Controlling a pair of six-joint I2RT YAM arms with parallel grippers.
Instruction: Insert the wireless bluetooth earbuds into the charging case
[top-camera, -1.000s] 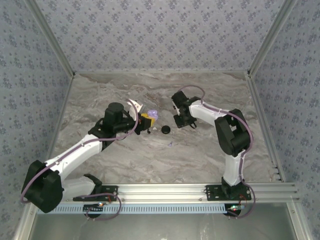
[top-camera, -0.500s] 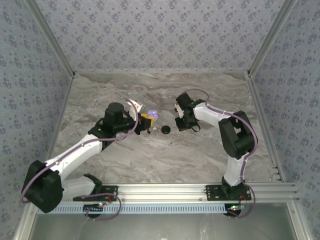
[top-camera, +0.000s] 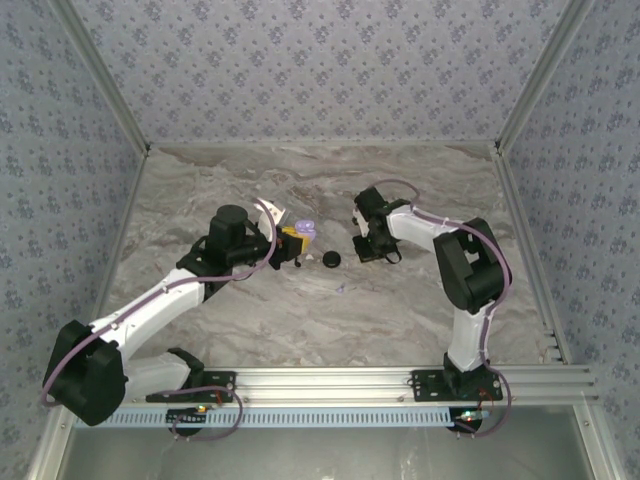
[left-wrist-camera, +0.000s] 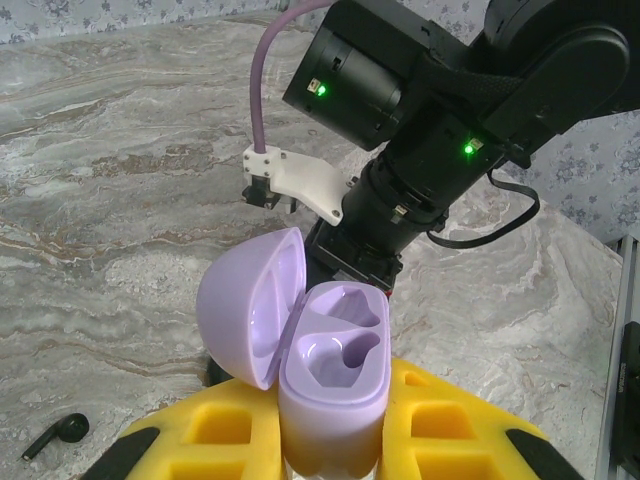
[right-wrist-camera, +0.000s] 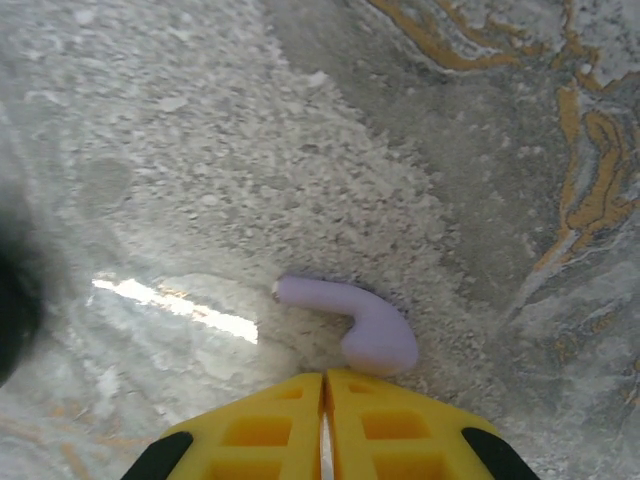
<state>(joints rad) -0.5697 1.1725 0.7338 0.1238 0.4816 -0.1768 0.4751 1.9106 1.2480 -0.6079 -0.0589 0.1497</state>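
From above, the left gripper (top-camera: 292, 244) holds the charging case (top-camera: 306, 229) while the right gripper (top-camera: 368, 248) is low at the table (top-camera: 420, 190). Left wrist: case clamped, lid open, both wells empty, a black earbud (left-wrist-camera: 57, 434) loose on the table. Right wrist: fingers shut empty, a lilac earbud (right-wrist-camera: 350, 322) just past their tips. Pickup step, I'd say; next it must reopen and straddle the bud.

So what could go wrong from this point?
The right hand is shut with the lilac earbud lying on the table just past its tips, not between them: it may lift away empty or nudge the bud aside.
The right arm sits close behind the open charging case held by the left hand; a careless swing might hit its lid.
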